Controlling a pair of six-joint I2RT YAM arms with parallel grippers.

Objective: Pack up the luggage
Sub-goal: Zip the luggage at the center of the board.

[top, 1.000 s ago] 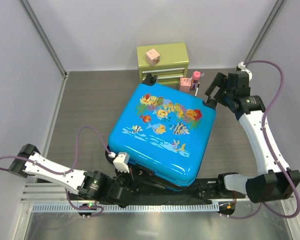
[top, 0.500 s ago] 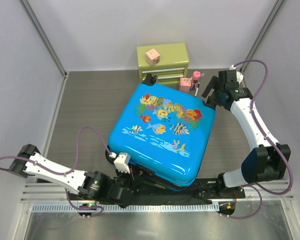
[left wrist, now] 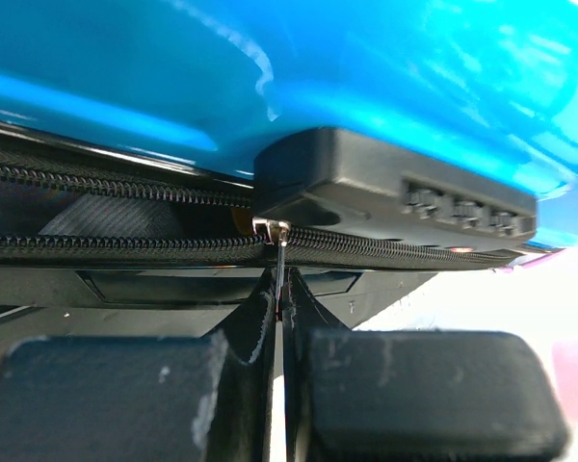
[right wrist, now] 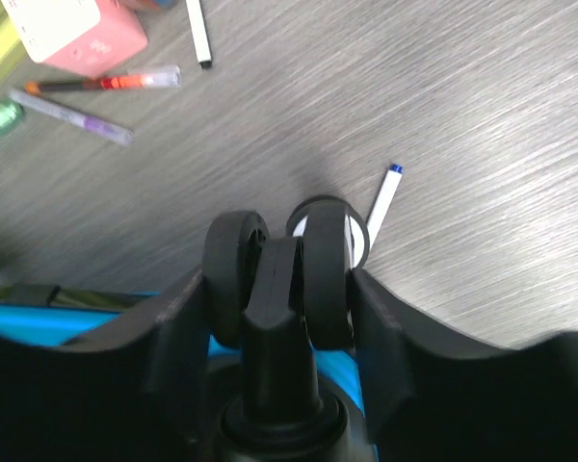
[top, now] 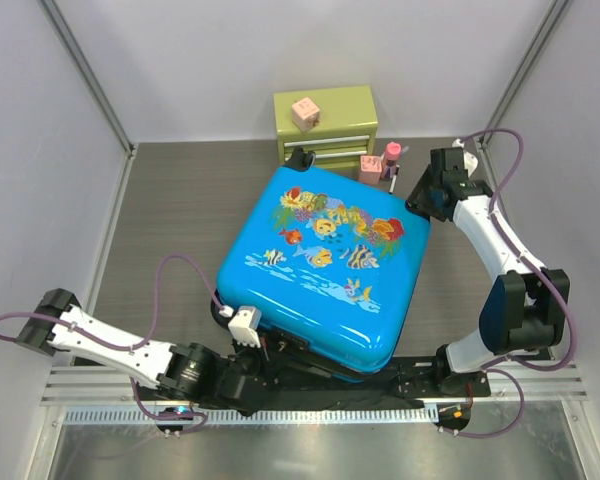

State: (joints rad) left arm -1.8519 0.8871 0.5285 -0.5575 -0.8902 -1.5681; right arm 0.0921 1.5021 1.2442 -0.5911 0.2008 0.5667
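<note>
The luggage [top: 325, 265], bright blue with a fish print, lies flat with its lid down in the middle of the table. At its near edge my left gripper [top: 275, 350] is shut on the zipper pull [left wrist: 281, 265], a thin metal tab hanging from the slider just under the black lock block [left wrist: 395, 188]. In the left wrist view the gripper [left wrist: 281, 308] pinches that tab between its fingertips. My right gripper [top: 427, 197] is at the far right corner. There it [right wrist: 279, 289] is shut on the black twin wheel [right wrist: 281, 255], one finger against each side.
A green drawer chest [top: 325, 122] with a pink cube [top: 304, 112] on top stands behind the luggage. A pink box [right wrist: 72, 29], several pens [right wrist: 106, 84] and a white pen [right wrist: 380, 207] lie on the table by the wheel. Frame posts and walls close both sides.
My right arm has swung in to the luggage's far right corner and its jaws have closed round the wheel. The left gripper has stayed on the zipper pull.
</note>
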